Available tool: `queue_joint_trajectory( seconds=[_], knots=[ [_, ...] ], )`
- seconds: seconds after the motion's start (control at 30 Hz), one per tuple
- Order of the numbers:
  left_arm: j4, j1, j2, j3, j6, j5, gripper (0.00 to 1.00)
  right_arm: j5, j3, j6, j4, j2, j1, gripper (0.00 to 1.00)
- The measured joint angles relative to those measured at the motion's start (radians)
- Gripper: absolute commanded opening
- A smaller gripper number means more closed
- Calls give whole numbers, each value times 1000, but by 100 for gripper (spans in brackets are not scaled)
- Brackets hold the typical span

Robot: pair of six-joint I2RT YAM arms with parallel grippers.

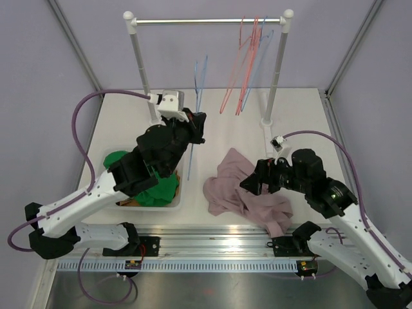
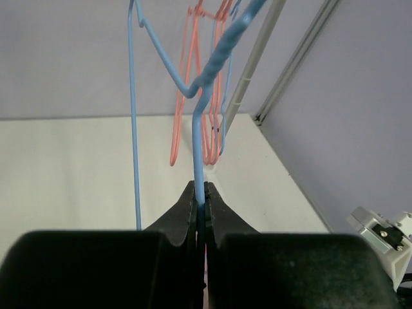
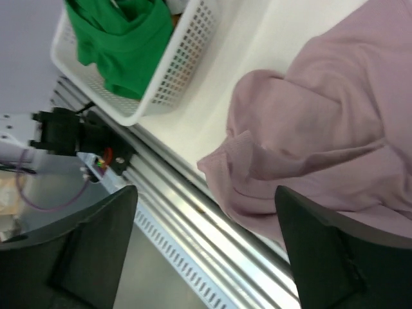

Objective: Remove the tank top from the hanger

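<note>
The left pincer is closed on a shoulder wire of the thin blue wire hanger, and the hanger stands about upright in front of the wrist camera. No cloth is seen on it. The dusty-pink tank top lies crumpled on the white table, at the near right. The right pincer hangs well above the tank top with its fingers wide apart and holds nothing.

To my judgement the garment is already free, and the step in hand is to put the bare hanger away. To do it well, the left arm should keep a firm grip, because such a thin wire can turn between the pads. It should also carry the hanger clear of the red wire hangers on the metal rail of the white rack, so that the hooks do not catch. The right arm can wait over the tank top, away from the white plastic basket with green clothes.

I can read no brand, label or writing in any view; the small parts at the near edge of the table are too small to tell.
</note>
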Motion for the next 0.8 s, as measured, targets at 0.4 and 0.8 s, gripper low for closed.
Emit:
queue_joint_trajectory(
  seconds=[0.4,0.8],
  knots=[
    [-378,186,308,395,-105,240,0,185,34,3,-37,4,0,99],
    [-422,381,751,956,-100,425,0,152,64,13,-56,-126,0,100]
  ],
)
